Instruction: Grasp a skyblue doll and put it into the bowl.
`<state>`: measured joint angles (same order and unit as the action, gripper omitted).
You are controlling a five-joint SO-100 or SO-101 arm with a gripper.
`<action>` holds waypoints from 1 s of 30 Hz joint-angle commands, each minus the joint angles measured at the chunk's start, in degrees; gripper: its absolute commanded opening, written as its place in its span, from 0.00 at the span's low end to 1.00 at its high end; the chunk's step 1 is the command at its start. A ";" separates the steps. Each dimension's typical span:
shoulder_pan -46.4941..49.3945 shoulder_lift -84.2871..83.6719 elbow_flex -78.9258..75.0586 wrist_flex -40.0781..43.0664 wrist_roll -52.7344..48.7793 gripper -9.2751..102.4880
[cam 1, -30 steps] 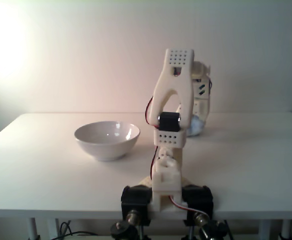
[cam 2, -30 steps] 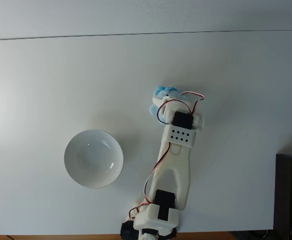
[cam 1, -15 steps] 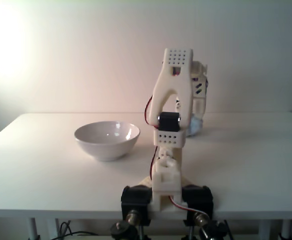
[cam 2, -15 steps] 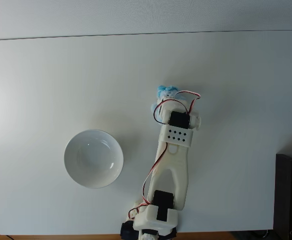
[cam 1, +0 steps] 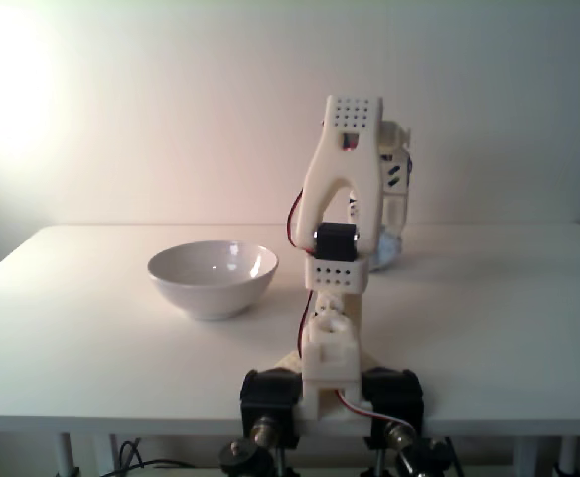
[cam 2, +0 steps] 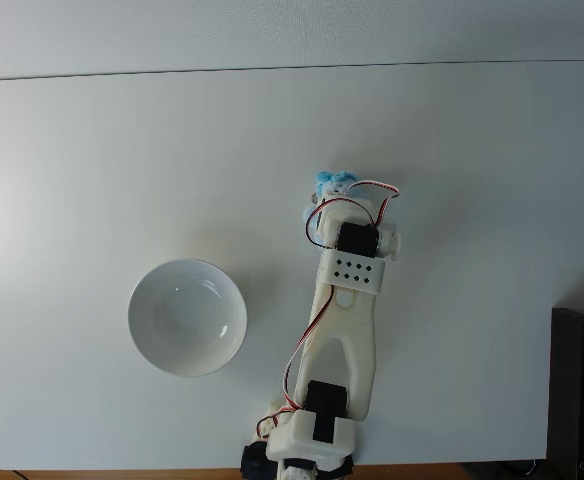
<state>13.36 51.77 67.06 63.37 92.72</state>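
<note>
Since a second ago the arm swung a little to the left. Left of the jaws [cam 2: 334,203] sits the bowl [cam 2: 187,317] on the counter [cam 2: 92,150]. Under them lies the skyblue doll [cam 2: 330,184], soft and light; squeeze its middle. Whether the jaws are closed, I cannot tell.

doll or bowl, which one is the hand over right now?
The skyblue doll. In the top-down fixed view the arm's end sits right over it, covering most of it. The white bowl stands well apart to the left, with nothing in it.
</note>
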 commanded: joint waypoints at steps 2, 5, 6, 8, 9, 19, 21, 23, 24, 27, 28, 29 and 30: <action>0.26 4.13 0.53 -0.44 0.26 0.08; 0.18 9.49 0.53 -0.44 0.26 0.08; 0.18 11.60 0.53 -0.44 0.26 0.08; 0.18 15.73 0.53 -0.44 0.35 0.08; 0.18 17.84 0.53 -0.44 0.53 0.08; 0.09 40.34 0.53 0.09 0.62 0.08; 0.00 44.56 0.53 0.09 0.62 0.08; -0.44 48.69 0.53 0.09 0.70 0.08; -1.41 50.63 0.53 0.09 0.70 0.08; -4.48 56.60 1.14 0.09 0.26 0.08; -5.63 58.36 1.32 0.18 0.18 0.08; -7.12 59.50 1.32 0.18 0.18 0.08; -9.05 60.29 1.32 0.18 0.18 0.08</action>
<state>7.29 107.05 68.55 63.63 93.25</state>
